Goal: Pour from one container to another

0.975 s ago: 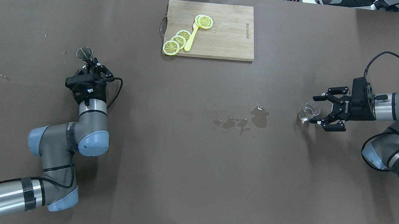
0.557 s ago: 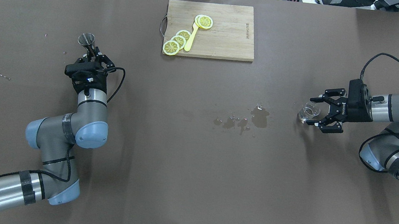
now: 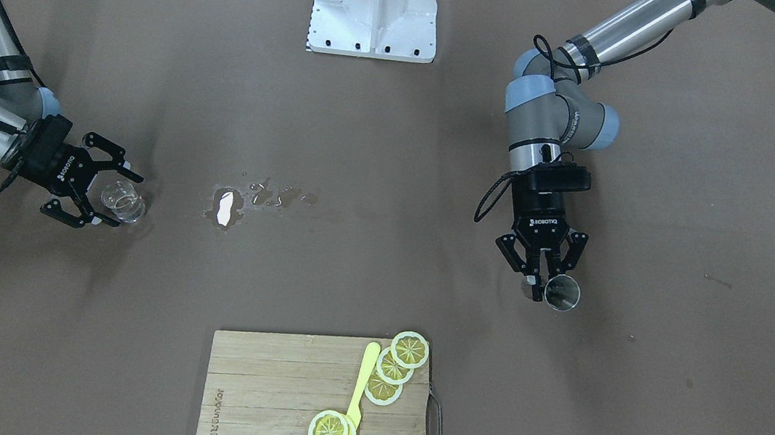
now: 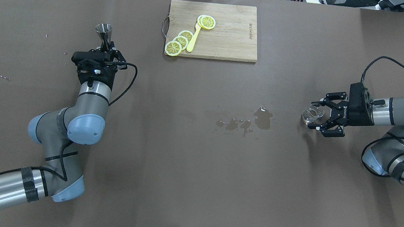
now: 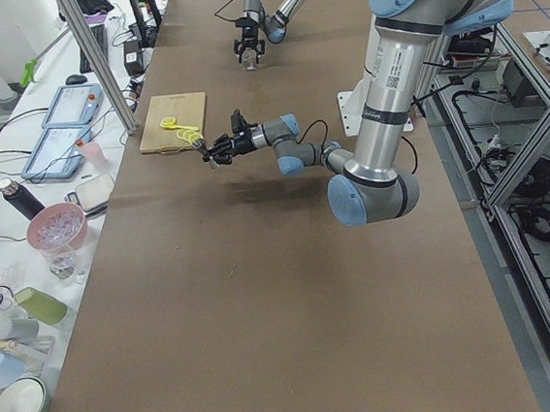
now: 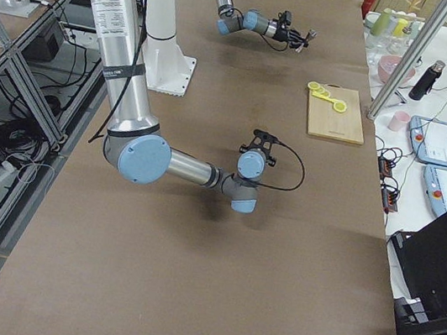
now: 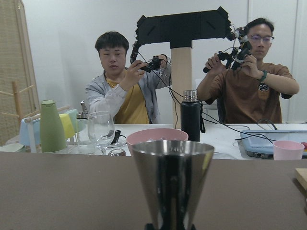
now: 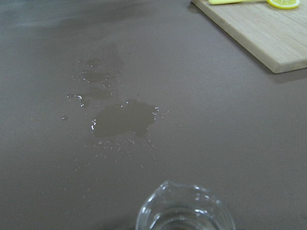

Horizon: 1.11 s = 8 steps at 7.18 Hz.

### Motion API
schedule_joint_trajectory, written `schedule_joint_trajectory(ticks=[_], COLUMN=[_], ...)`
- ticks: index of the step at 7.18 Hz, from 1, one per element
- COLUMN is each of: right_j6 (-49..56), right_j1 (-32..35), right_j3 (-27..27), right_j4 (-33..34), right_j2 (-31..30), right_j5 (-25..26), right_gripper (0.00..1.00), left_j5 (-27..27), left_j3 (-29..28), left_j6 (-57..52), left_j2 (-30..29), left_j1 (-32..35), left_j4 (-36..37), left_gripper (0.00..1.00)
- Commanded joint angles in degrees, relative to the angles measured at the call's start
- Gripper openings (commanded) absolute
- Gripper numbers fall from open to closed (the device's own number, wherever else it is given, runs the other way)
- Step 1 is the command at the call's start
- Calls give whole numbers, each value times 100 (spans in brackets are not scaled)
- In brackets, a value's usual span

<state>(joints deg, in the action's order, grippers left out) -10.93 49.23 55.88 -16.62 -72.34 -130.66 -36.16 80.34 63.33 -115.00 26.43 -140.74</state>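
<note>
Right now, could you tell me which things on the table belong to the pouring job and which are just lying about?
For the job: jigger, held in the left gripper; glass cup, inside the open right gripper.
Lying about: cutting board, lemon slices, yellow spoon, spill.
</note>
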Motion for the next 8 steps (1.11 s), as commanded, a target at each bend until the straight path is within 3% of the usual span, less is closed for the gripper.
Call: schedule_joint_trajectory(ticks=[1,2,4,7,8], right_j6=[3,3,-5,-67,-67], right_j1=[-19,-19,-19,-10,-1], right_j3=[-33,-33,-25,-16,-16], right_j4=[9,27,36,36,36], right_j2=[1,9,9,1,1], right_j5=[32,32,32,23,23], right_gripper=[87,84,66,28,19], left_j5=[-469,-767,-1060,-1033,-1129], left_j3=[87,104,61,279,498], left_j6=[-959,-1198,-1567,-2350,-2752], left_j2=[-215,-294,-566,-892,-893], left_j1=[12,3,-32,-488,-768], left_j4=[-732,-988,-1070,-1193,-1323], left_gripper=[0,0,0,0,0])
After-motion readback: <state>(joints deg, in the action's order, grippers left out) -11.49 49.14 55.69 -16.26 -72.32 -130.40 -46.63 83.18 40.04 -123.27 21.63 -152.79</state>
